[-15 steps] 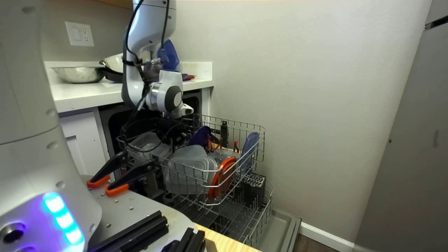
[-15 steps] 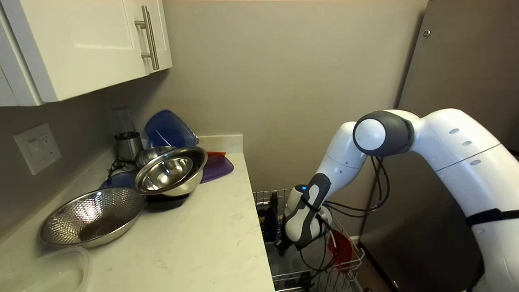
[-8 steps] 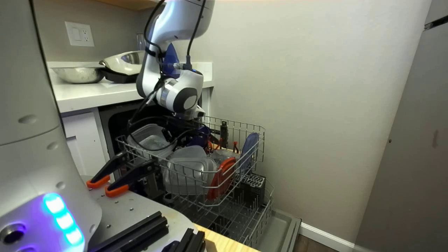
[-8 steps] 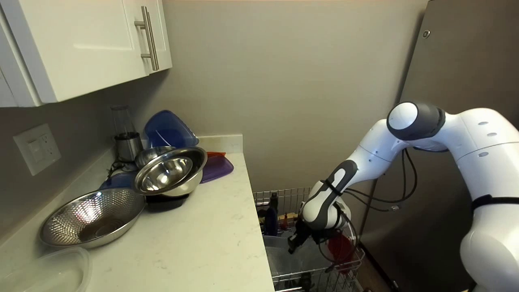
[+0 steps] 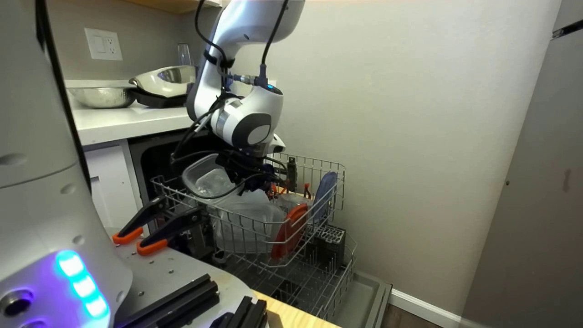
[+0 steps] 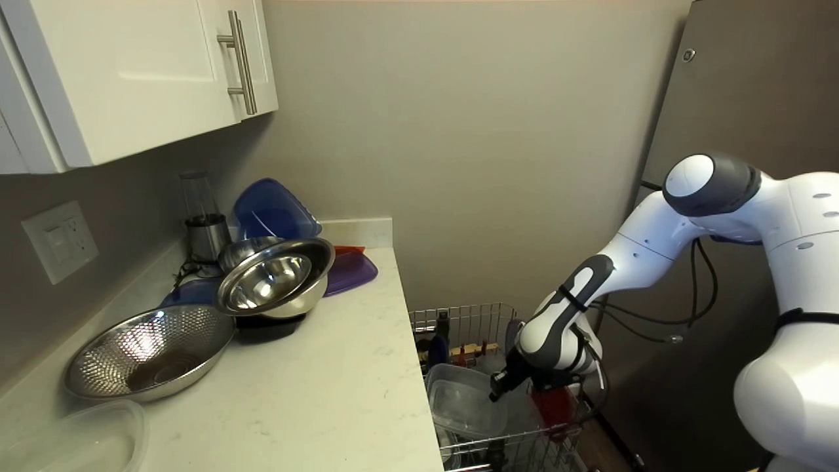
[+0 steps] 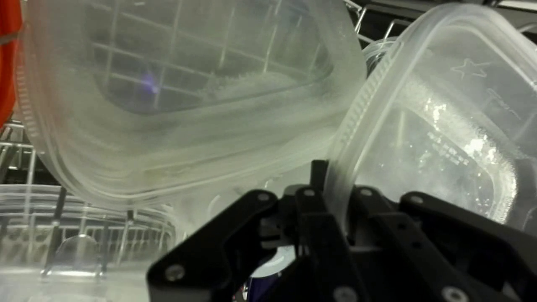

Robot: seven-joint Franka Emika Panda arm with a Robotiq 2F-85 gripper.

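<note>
Claw, one, black: closed on the rim of a clear container, a finger to each side of the wall. Container, plastic, with rounded corners and a star mark moulded in the base: tilted, at right of the wrist view; in both exterior views it lies within the outline of a wire dish rack; whether it touches the rack cannot be told. Frosted container, one: upper left to centre of the wrist view. Orange-red lid, one: on edge in the rack, at centre of an exterior view. Blue lid, one: on edge, to the right of it. Cutlery basket, dark: below the blue lid. Surface, pale: left half of an exterior view, bearing a perforated steel colander at left, steel bowls, nested and tilted, above and right of it, a purple lid beside these, and a clear tub at lower left.
</note>
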